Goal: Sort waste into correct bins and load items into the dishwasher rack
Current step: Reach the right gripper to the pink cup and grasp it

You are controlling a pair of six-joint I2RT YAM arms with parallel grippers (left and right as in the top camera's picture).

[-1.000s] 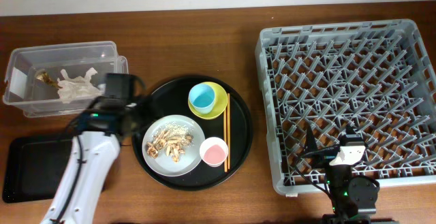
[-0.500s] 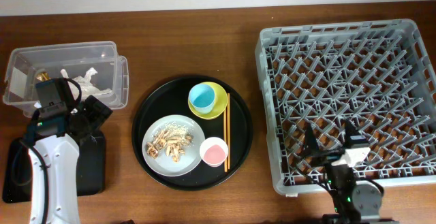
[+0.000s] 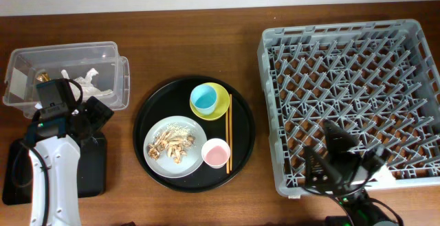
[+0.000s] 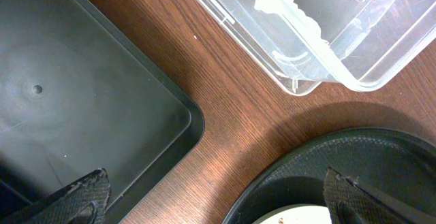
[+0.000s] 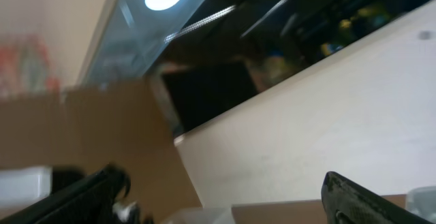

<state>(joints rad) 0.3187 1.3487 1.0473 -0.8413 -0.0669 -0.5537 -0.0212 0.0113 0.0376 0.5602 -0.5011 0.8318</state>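
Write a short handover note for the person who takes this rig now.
Left end effector: open, empty, between shallow black rectangular tray and clear plastic tub.
Right end effector: open, empty, at the front edge of the large grey plastic dishwasher rack.
Done: crumpled white paper in tub.
To do: tan food scraps on round grey-white plate; light-blue cup inside yellow-green bowl, pink cup, wooden chopsticks, all on round black tray; rack empty.

Left arm [image 3: 51, 159] swung left; right hand [image 3: 342, 156] tipped upward

No legible text or markings anywhere.
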